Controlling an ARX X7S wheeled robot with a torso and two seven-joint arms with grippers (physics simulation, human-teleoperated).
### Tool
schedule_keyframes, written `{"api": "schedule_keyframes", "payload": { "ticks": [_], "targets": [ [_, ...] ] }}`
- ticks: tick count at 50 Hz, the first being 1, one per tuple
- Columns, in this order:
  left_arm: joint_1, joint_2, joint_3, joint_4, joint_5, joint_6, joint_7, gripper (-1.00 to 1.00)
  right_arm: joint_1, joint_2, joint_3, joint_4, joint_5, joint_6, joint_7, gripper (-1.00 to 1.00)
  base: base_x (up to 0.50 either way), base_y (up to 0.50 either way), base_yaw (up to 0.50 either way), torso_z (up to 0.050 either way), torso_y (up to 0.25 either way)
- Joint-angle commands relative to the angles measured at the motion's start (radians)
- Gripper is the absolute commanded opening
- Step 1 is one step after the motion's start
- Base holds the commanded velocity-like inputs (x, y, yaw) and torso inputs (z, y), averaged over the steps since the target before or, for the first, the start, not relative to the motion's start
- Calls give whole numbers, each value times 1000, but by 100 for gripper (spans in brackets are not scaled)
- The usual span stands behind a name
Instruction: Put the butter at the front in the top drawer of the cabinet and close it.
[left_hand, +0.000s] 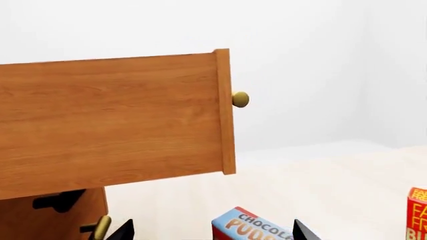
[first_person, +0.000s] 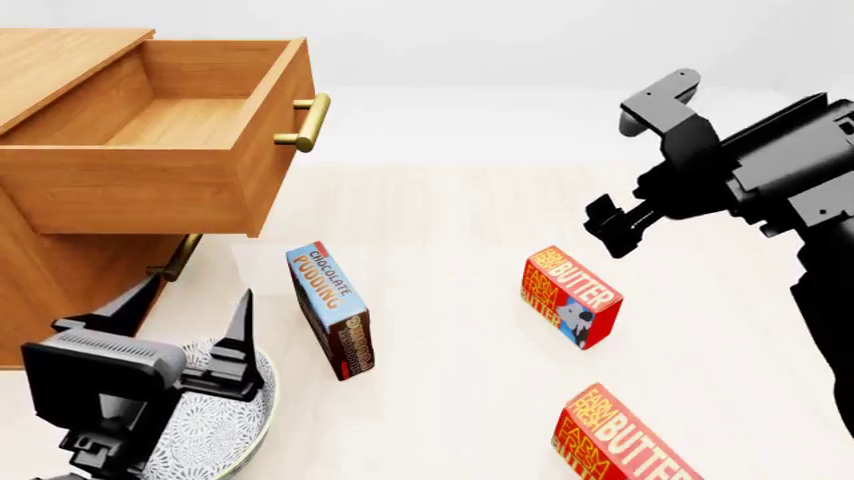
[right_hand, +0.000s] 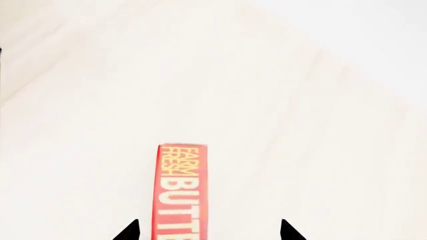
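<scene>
Nearest the head camera, at near left, the left gripper (first_person: 187, 315) hangs with its fingers spread wide and nothing between them, above a patterned bowl (first_person: 220, 435). A blue chocolate pudding box (first_person: 331, 310) stands on edge just right of it. At far left, the top drawer (first_person: 120, 190) of the cabinet (first_person: 54, 290) is pulled fully out, its plain wooden inside bare.

The right gripper (first_person: 607, 225) is wide open and holds nothing. It hovers just beyond the butter (first_person: 571, 298), which stands on a long edge at mid-surface, right of centre. A second butter box (first_person: 621, 440) lies nearer, at the bottom edge. The wrist view shows the butter's narrow face lined up between the two fingertips.

The butter is a small red carton with yellow lettering and a blue-white picture panel. It is probably light and fairly stiff, with smooth printed faces that could slip. Closing across the two broad faces, near mid-length, looks the surest hold, with moderate pressure to avoid denting the card.
</scene>
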Motion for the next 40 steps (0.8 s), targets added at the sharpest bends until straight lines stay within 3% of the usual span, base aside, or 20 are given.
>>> {"api": "schedule_keyframes", "payload": {
  "ticks": [1,22,40],
  "targets": [
    [10,2,9,-6,-3,16,-3,100,-30,-38,-24,76,-22,-49,-12,100,0,0,0,0,0],
    [3,-2,23,-35,-9,31,-9,100,-67,-167,-18,350,-44,-223,-55,100,0,0,0,0,0],
    [1,-8,29,-39,-19,34,-17,100,-106,-159,-11,337,-44,-222,-45,100,0,0,0,0,0]
  ]
}}
